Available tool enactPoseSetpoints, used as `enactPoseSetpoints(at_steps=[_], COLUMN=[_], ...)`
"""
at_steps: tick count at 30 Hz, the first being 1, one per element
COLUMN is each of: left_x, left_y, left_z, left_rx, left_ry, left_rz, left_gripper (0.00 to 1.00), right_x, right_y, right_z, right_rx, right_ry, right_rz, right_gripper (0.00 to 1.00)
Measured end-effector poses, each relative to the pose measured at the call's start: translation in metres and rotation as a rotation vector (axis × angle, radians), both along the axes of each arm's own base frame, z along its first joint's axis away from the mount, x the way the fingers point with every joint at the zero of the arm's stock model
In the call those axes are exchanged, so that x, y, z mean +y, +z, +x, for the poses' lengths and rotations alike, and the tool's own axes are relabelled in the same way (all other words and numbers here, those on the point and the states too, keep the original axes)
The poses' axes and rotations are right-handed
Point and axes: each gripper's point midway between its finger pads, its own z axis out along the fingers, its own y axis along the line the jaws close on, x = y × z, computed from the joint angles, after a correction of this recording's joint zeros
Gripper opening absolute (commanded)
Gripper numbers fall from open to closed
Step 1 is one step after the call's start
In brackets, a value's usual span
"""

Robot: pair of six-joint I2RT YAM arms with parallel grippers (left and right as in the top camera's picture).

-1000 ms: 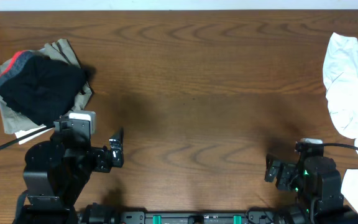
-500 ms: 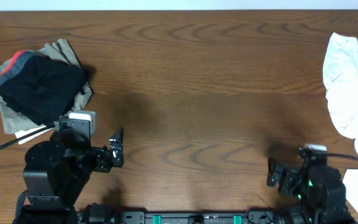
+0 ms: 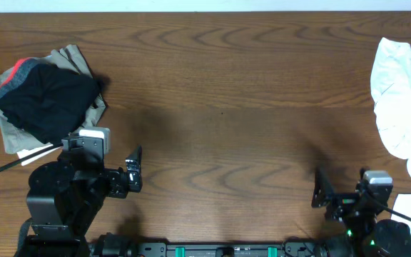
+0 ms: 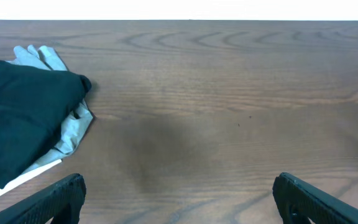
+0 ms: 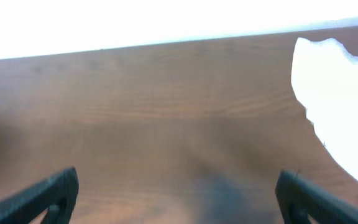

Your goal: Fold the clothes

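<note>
The clothes [image 3: 45,100] lie in a black bundle at the table's far left, a grey band edged in coral-red along the upper left side. The left wrist view shows this dark bundle [image 4: 17,118] at its left edge. My left gripper [image 3: 95,151] hovers just in front of it, open and holding nothing [image 4: 179,196]. Over at the near right my right gripper [image 3: 374,187] is also open and holds nothing [image 5: 179,193], with only bare wood between its fingers.
Khaki and white pieces [image 3: 9,135] lie under the black bundle, their pale edge [image 4: 73,127] showing in the left wrist view. A crumpled white shirt [image 3: 402,93] sits at the right edge, also the white shirt [image 5: 340,106] in the right wrist view.
My right arm has risen and shifted right. The left arm and the garments have not moved.
</note>
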Motion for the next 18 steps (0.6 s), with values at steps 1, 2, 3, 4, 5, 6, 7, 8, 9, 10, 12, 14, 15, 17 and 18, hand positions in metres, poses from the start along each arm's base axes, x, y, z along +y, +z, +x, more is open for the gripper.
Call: enactPoseSetpoints(at_steps=[1, 2, 3, 4, 5, 6, 7, 8, 9, 10, 12, 14, 15, 17, 18], left_x=[0.000, 0.000, 0.000, 0.000, 0.000, 0.000, 0.000, 0.000, 0.000, 0.000, 0.000, 0.000, 0.000, 0.000, 0.000], left_y=[0.000, 0.000, 0.000, 0.000, 0.000, 0.000, 0.000, 0.000, 0.000, 0.000, 0.000, 0.000, 0.000, -0.001, -0.001], left_z=[0.000, 0.000, 0.000, 0.000, 0.000, 0.000, 0.000, 0.000, 0.000, 0.000, 0.000, 0.000, 0.000, 0.000, 0.000], left_rx=[0.000, 0.000, 0.000, 0.000, 0.000, 0.000, 0.000, 0.000, 0.000, 0.000, 0.000, 0.001, 0.001, 0.002, 0.002], left_ry=[0.000, 0.000, 0.000, 0.000, 0.000, 0.000, 0.000, 0.000, 0.000, 0.000, 0.000, 0.000, 0.000, 0.000, 0.000], left_rz=[0.000, 0.000, 0.000, 0.000, 0.000, 0.000, 0.000, 0.000, 0.000, 0.000, 0.000, 0.000, 0.000, 0.000, 0.000], left_gripper=[0.98, 0.98, 0.98, 0.98, 0.98, 0.98, 0.98, 0.98, 0.98, 0.98, 0.98, 0.98, 0.98, 0.98, 0.98], right_x=[0.001, 0.001, 0.002, 0.003, 0.004, 0.005, 0.007, 0.007, 0.008, 0.009, 0.010, 0.012, 0.013, 0.015, 0.015], right_y=[0.003, 0.006, 0.007, 0.007, 0.006, 0.003, 0.002, -0.002, -0.007, -0.011, -0.018, -0.044, -0.055, -0.058, -0.058], right_z=[0.005, 0.011, 0.016, 0.022, 0.029, 0.034, 0.041, 0.046, 0.051, 0.057, 0.064, 0.068, 0.068, 0.068, 0.068], right_rx=[-0.027, -0.063, -0.091, -0.119, -0.146, -0.164, -0.201, -0.219, -0.242, -0.269, -0.321, -0.272, -0.240, -0.232, -0.232], right_ry=[0.005, 0.012, 0.016, 0.020, 0.023, 0.025, 0.025, 0.025, 0.023, 0.021, 0.021, 0.035, 0.043, 0.055, 0.058], right_rz=[-0.020, -0.044, -0.064, -0.082, -0.099, -0.112, -0.119, -0.125, -0.130, -0.132, -0.134, -0.144, -0.148, -0.150, -0.150], right_gripper=[0.99, 0.99, 0.99, 0.99, 0.99, 0.99, 0.99, 0.99, 0.99, 0.99, 0.99, 0.99, 0.99, 0.99, 0.99])
